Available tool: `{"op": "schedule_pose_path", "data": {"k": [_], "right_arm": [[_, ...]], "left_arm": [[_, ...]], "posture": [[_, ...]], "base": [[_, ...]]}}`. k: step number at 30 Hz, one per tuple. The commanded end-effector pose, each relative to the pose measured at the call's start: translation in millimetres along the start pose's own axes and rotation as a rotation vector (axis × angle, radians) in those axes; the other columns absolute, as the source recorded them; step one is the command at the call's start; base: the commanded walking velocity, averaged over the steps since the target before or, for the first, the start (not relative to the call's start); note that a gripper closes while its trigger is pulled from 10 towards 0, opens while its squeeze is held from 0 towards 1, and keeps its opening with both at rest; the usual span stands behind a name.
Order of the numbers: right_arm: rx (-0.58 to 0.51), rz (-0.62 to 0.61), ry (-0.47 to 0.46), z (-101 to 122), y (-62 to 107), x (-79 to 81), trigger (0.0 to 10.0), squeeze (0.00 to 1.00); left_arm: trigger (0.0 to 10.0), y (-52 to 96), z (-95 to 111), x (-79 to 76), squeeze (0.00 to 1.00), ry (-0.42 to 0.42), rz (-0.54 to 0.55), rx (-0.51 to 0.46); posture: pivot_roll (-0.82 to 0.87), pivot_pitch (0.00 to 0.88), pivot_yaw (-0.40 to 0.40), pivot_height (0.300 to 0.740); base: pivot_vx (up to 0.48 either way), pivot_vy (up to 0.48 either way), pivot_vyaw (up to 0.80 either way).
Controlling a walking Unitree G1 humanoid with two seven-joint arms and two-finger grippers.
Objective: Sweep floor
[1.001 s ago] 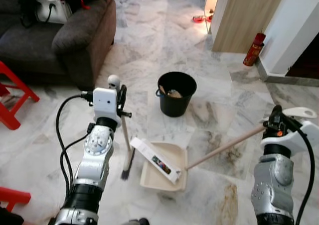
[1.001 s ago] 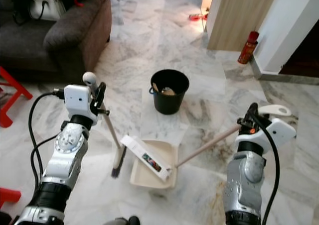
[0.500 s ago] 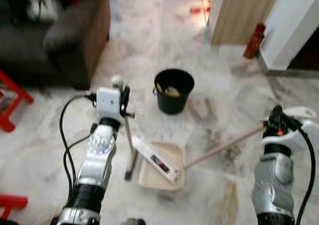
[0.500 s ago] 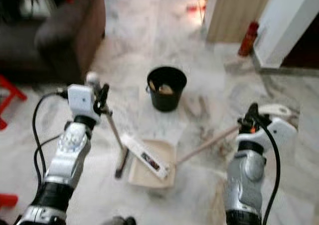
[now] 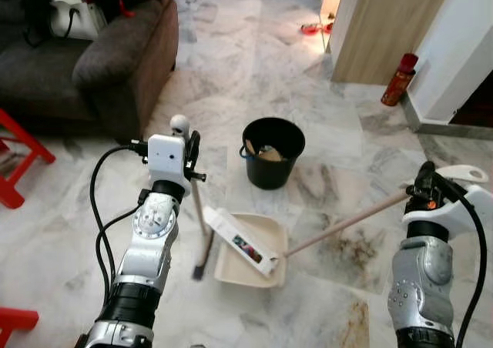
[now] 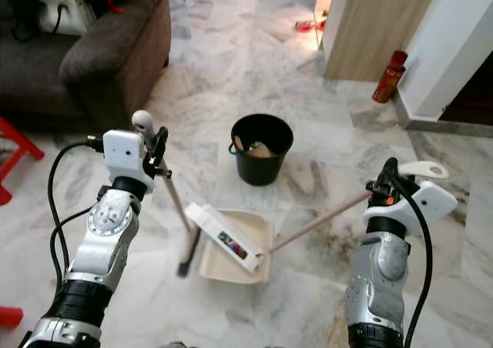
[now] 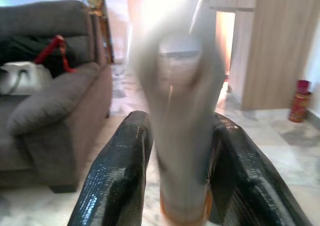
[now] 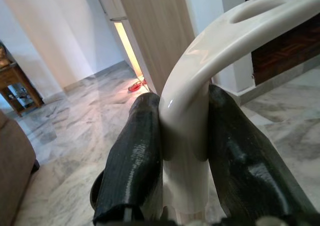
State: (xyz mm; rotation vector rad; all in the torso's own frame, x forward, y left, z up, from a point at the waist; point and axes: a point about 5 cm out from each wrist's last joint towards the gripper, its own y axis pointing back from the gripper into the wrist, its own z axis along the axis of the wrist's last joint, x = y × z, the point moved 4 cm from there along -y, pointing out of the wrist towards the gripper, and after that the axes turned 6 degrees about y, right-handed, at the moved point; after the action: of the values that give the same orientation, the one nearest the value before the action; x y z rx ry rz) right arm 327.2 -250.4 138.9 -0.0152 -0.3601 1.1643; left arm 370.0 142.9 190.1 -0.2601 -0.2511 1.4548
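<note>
L gripper (image 5: 188, 149) clamped on broom (image 5: 197, 225); bristles on floor (image 5: 323, 125) just L of dustpan (image 5: 250, 262). R gripper (image 5: 425, 186) clamped on dustpan handle (image 5: 347, 223). 1 box (image 5: 240, 242) on pan's L rim.

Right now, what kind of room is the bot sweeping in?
Most likely a home living room: a dark upholstered sofa stands on a polished marble floor, with a wood-panelled doorway leading off. A black bucket and cream dustpan sit mid-floor.
</note>
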Motion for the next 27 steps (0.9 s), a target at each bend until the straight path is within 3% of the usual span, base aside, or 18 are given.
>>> {"op": "schedule_pose_path", "data": {"k": [1, 21, 27], "right_arm": [[-0.049, -0.011, -0.028, 13.0, -3.1, -2.2, 10.0, 0.0], [-0.043, -0.005, -0.029, 11.7, -2.7, -0.7, 10.0, 0.0], [-0.045, -0.007, -0.028, 11.2, -1.7, -1.6, 10.0, 0.0]], "left_arm": [[10.0, -3.5, 10.9, -6.6, 0.51, 0.015, -0.017, -0.043], [10.0, -2.8, 11.3, -5.8, 0.53, 0.015, -0.012, -0.044], [10.0, -1.9, 12.4, -6.1, 0.48, 0.021, -0.019, -0.055]], "posture": [[0.07, 0.156, -0.023, 0.74], [0.07, 0.15, -0.025, 0.74], [0.07, 0.133, -0.017, 0.74]], "base": [[0.277, 0.0, 0.0], [0.298, 0.0, 0.0], [0.14, 0.0, 0.0]]}}
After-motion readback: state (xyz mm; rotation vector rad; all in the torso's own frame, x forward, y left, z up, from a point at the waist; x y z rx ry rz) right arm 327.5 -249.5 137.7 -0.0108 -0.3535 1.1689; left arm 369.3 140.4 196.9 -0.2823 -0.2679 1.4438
